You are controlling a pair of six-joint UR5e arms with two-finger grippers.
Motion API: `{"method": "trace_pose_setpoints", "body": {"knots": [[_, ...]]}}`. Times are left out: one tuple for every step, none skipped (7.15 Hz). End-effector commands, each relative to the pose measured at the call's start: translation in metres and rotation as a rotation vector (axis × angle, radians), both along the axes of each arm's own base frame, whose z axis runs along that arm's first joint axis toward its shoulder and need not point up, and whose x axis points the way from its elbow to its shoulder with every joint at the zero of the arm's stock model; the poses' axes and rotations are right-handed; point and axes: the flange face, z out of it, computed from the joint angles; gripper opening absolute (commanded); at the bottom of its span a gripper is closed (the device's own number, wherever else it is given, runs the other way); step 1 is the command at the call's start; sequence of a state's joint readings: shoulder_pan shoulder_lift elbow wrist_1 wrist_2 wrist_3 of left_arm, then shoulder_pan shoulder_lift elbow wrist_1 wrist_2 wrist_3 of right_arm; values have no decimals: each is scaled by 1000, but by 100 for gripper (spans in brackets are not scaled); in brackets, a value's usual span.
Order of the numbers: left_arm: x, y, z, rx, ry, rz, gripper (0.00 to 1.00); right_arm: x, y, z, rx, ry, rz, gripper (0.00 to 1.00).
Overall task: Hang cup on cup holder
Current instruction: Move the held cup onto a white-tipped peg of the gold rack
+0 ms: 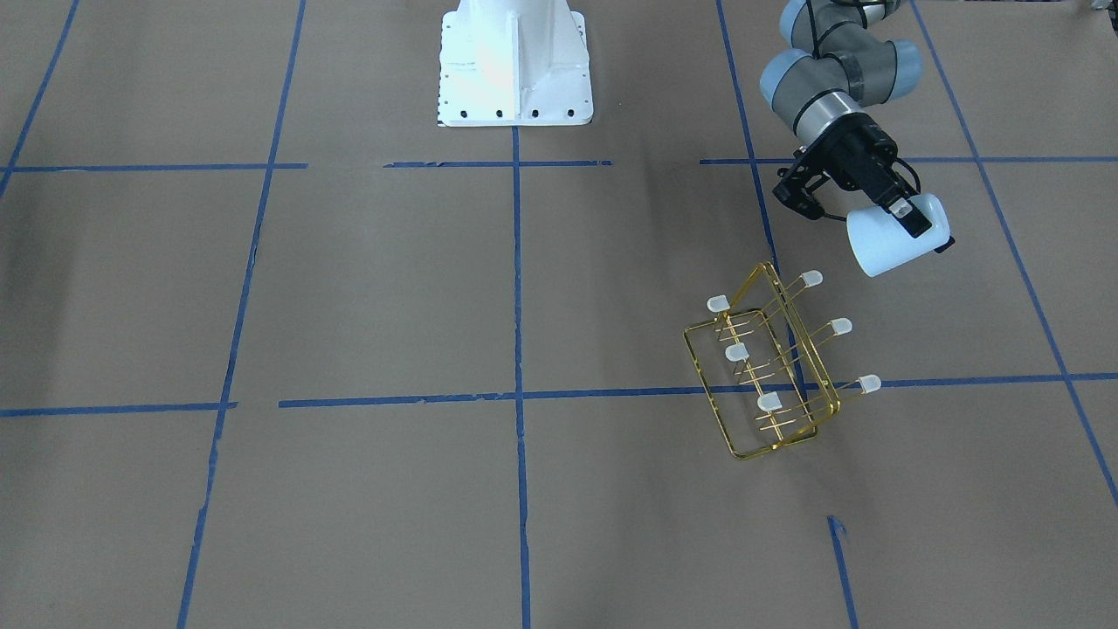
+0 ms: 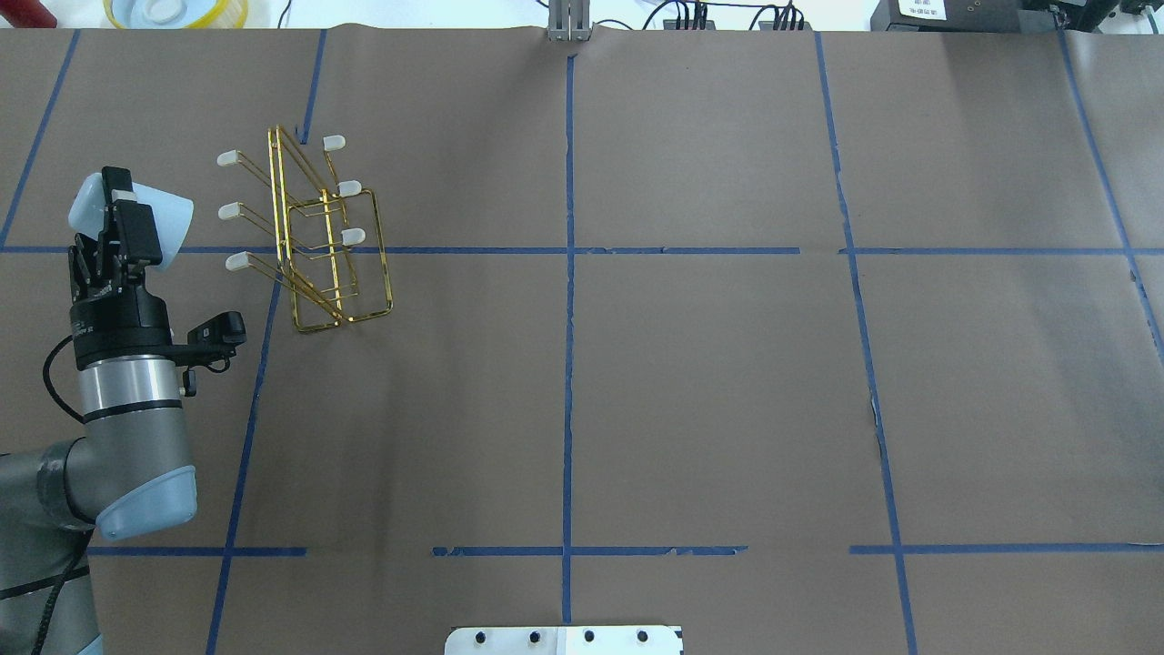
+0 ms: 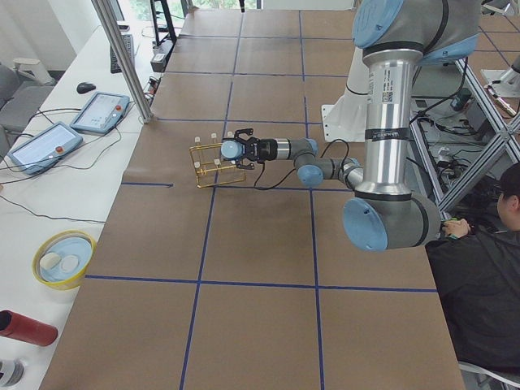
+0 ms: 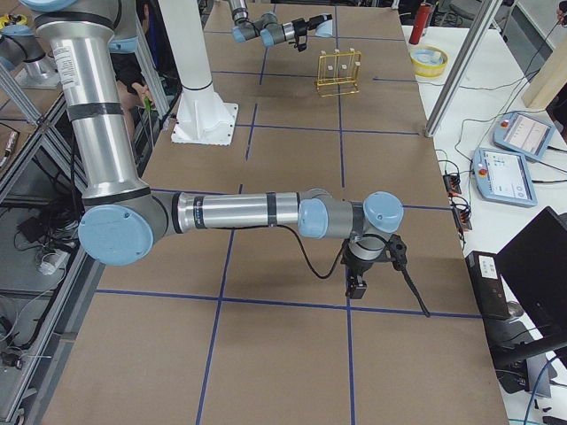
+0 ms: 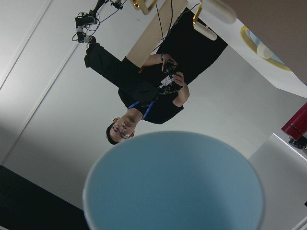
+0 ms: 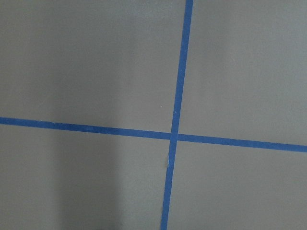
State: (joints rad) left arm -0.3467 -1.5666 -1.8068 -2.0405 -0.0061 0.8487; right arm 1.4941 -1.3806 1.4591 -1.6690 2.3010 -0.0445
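Note:
My left gripper (image 1: 908, 229) is shut on the pale blue-white cup (image 1: 880, 246) and holds it on its side above the table. In the overhead view the gripper (image 2: 127, 216) and cup (image 2: 175, 220) are left of the gold wire cup holder (image 2: 320, 247), a short gap from its nearest capped prongs (image 2: 228, 211). The holder (image 1: 769, 371) stands tilted on the paper. The cup fills the bottom of the left wrist view (image 5: 175, 187). My right gripper (image 4: 359, 282) shows only in the exterior right view, low over the table far from the holder; I cannot tell if it is open or shut.
The robot's white base (image 1: 515, 65) stands at the table's edge. A yellow bowl (image 3: 63, 258), a red cylinder (image 3: 24, 327) and tablets (image 3: 101, 110) lie on the side bench. A metal post (image 3: 122, 57) stands beyond the holder. Blue tape lines (image 6: 175, 136) cross the brown paper.

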Motion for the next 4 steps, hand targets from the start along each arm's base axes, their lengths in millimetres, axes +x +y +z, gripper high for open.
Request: {"method": "trace_pose_setpoints", "body": {"knots": [[11, 4, 7, 21, -27, -7, 0, 0, 0, 0, 0, 0, 0, 100], [16, 3, 13, 28, -38, -15, 0, -1, 0, 0, 0, 0, -2, 100], [23, 1, 15, 32, -42, -17, 0, -1, 0, 0, 0, 0, -2, 100], [29, -1, 17, 31, -48, -18, 0, 0, 0, 0, 0, 0, 0, 100]]}}
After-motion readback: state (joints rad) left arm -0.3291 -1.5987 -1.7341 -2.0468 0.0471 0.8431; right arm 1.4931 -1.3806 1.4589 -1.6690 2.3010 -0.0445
